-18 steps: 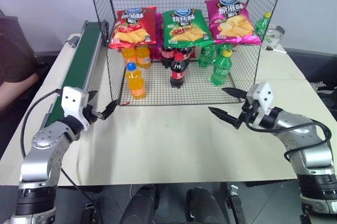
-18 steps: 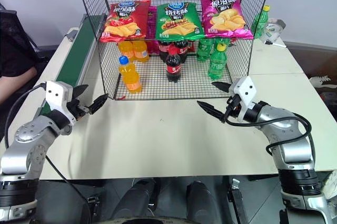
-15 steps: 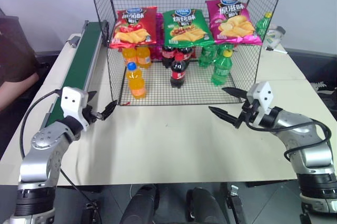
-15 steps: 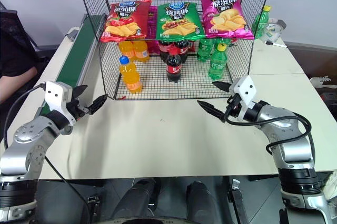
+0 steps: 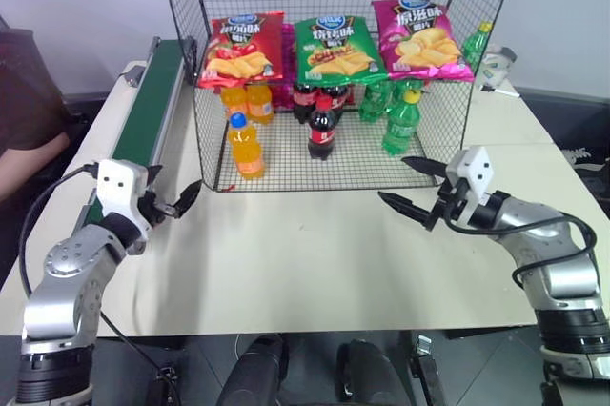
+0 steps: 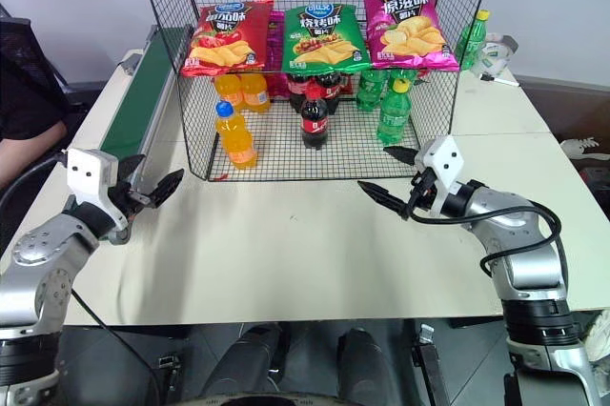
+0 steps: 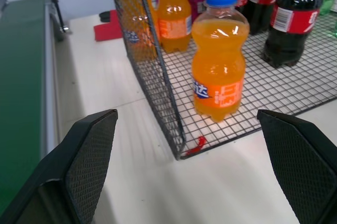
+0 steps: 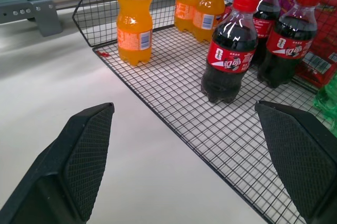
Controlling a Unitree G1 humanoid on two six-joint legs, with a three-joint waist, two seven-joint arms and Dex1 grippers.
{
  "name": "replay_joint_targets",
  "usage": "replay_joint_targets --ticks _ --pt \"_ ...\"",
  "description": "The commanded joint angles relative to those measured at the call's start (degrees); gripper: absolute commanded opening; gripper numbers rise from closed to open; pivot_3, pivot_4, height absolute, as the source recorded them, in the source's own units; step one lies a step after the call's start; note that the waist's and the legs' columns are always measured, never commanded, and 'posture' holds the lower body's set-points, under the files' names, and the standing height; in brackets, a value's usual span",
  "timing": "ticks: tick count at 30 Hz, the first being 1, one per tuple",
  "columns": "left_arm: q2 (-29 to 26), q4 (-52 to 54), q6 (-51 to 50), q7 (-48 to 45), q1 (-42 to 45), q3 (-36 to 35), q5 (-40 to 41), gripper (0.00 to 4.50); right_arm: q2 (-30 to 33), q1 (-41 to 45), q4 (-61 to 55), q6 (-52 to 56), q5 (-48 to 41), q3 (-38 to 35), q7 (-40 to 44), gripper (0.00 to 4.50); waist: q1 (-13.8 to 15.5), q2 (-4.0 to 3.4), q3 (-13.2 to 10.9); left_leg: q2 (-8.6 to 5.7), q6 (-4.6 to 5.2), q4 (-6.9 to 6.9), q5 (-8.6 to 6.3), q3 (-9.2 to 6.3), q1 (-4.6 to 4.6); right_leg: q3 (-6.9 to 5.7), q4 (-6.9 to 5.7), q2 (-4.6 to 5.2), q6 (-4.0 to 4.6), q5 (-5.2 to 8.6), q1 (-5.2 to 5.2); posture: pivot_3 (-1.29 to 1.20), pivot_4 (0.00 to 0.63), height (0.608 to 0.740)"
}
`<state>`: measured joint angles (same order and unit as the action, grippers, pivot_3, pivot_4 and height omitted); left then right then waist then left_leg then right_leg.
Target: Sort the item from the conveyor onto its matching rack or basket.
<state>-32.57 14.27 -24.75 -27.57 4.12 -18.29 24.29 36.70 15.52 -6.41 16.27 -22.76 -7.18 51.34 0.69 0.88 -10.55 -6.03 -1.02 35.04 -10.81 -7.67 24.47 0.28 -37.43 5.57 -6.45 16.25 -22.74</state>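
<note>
Left end effector (image 5: 170, 198) hovers over the pale surface (image 5: 305, 263), fingers spread wide, nothing btwn them. It sits just beside the conveyor (image 5: 143, 120) and near the front-left corner of the black wire rack (image 5: 205, 120), pointing toward it, not touching either.

Right end effector (image 5: 408, 184) also spread wide & empty, hanging over the surface just off the rack's front-right edge, fingers aimed in toward the rack's open front.

Orange soda bottle (image 7: 219, 50) w/ blue cap stands upright on the rack's grid floor, front-left part, close to the left mesh wall and near the front edge. In the left wrist view it sits framed btwn the two black fingers (image 7: 89, 150) but well apart from them. Two more orange bottles (image 5: 246, 99) stand further back against the left wall.

Cola bottle (image 8: 228, 50) w/ red cap stands mid-floor, upright, w/ two more colas (image 8: 284, 37) behind it. Green bottles (image 5: 400, 120) stand on the right side of the floor. Above them, three chip bags (image 5: 332, 49) – red, green, magenta – lie across the shelf, tilted toward the front.

Conveyor belt runs along the left side of the surface, past the rack's left side. A person's arm (image 5: 24, 163) shows at the far left, beyond the surface edge.
</note>
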Motion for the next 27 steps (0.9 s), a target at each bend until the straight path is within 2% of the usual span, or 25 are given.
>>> replay_joint_targets --ticks 1,27 --pt "-1.1 2.0 -0.6 0.2 0.2 -1.9 0.4 4.44 0.1 1.7 -0.1 -1.4 -0.1 -0.4 0.1 4.50 0.0 0.00 0.0 0.00 0.00 0.00 0.00 0.00 0.00 0.00 0.00 0.00 0.00 0.00 0.00 0.00 0.150 0.740" --pt "-1.4 1.6 -3.7 0.4 2.8 -2.9 1.0 4.44 -2.1 4.8 1.0 -1.9 1.2 1.3 -0.8 4.50 -0.1 -0.01 0.0 0.00 0.00 -0.02 0.00 0.00 0.00 0.00 0.01 -0.01 -0.01 -0.01 -0.02 0.00 0.150 0.740"
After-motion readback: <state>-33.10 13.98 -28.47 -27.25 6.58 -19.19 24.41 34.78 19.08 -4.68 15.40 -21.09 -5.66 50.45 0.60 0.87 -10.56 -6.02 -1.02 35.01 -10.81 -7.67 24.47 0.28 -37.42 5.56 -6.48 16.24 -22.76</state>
